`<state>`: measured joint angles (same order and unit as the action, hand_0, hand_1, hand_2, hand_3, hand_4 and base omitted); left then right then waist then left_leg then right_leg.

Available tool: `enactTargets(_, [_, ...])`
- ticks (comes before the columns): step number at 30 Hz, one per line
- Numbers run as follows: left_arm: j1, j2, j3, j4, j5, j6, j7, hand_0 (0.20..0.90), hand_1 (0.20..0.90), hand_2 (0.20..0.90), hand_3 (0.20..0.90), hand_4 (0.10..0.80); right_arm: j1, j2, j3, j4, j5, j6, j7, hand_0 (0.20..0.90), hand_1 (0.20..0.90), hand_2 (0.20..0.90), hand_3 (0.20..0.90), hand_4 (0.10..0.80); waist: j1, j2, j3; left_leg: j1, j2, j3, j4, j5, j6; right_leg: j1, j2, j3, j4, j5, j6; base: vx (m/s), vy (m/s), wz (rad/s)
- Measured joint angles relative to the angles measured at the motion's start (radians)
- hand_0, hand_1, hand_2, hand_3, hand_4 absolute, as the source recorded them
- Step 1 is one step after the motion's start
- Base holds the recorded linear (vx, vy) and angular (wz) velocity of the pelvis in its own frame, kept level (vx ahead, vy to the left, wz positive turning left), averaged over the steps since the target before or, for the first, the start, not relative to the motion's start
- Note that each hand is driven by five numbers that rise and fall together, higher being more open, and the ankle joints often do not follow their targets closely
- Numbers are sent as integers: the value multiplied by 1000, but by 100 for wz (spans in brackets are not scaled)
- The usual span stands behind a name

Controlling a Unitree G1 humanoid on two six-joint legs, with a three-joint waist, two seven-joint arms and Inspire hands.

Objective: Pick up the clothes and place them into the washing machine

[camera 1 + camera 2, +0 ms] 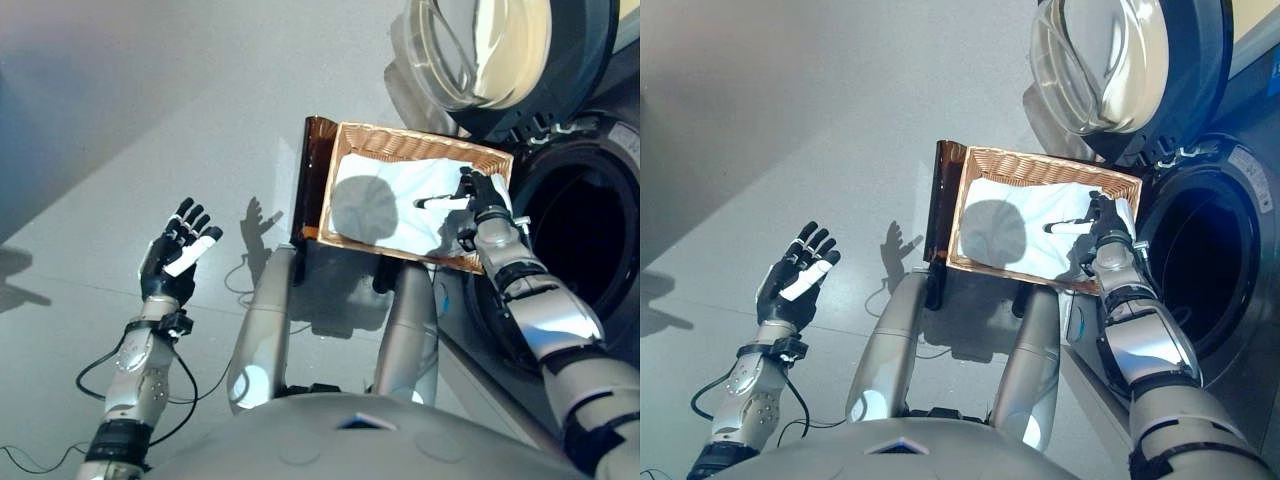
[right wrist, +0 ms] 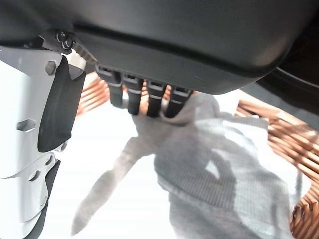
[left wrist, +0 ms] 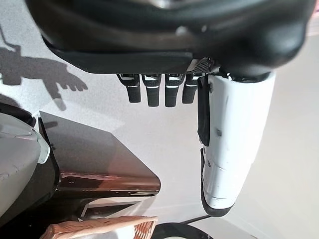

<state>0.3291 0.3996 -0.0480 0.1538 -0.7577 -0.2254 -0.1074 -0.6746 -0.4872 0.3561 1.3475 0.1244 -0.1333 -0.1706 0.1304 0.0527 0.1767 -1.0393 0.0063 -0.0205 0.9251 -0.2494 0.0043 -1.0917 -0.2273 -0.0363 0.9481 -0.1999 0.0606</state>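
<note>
White clothes (image 1: 385,210) lie in a wicker basket (image 1: 400,135) that rests on a dark brown stand (image 1: 312,170). My right hand (image 1: 485,200) hovers over the basket's right end, open, white-covered thumb stretched out over the cloth. In the right wrist view its fingers (image 2: 149,99) point down onto a grey-shaded fold of the clothes (image 2: 219,169), touching it without curling round it. The washing machine's dark drum opening (image 1: 580,230) is just right of the basket, with its round door (image 1: 490,50) swung open above. My left hand (image 1: 175,255) is held open over the floor, far left, holding nothing.
The grey floor (image 1: 150,100) spreads to the left and behind the basket. The washer's front panel (image 1: 470,360) runs along my right side. The open door overhangs the basket's far right corner.
</note>
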Motion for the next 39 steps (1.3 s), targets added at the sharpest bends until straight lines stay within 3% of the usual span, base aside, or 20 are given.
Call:
enactTargets(5, [-2, 0, 3, 0, 0, 0, 0, 900, 900, 900, 900, 800, 0, 1, 5, 0, -18, 0, 0, 900, 900, 900, 900, 800, 0, 0, 0, 0, 0, 0, 5, -1, -1, -3, 0, 1, 9, -2, -4, 0, 0, 0])
enactTargets(8, [-2, 0, 3, 0, 0, 0, 0, 900, 900, 900, 900, 800, 0, 1, 5, 0, -19, 0, 0, 241, 241, 241, 241, 329, 0, 0, 0, 0, 1, 0, 6, -1, -1, -4, 0, 1, 10, -3, -4, 0, 0, 0])
enactTargets(9, [-2, 0, 3, 0, 0, 0, 0, 900, 900, 900, 900, 800, 0, 1, 5, 0, -20, 0, 0, 200, 200, 200, 200, 300, 1, 0, 0, -1, 1, 0, 7, -1, -1, -4, 1, 1, 10, -3, -4, 0, 0, 0])
enactTargets(39, [-4, 0, 7, 0, 2, 0, 0, 900, 900, 900, 900, 800, 12, 27, 6, -28, -38, -1, 44, 200, 200, 200, 200, 300, 1, -1, -5, -35, 1, 0, 43, -7, -4, -40, 1, 9, 43, -8, -7, 0, 0, 0])
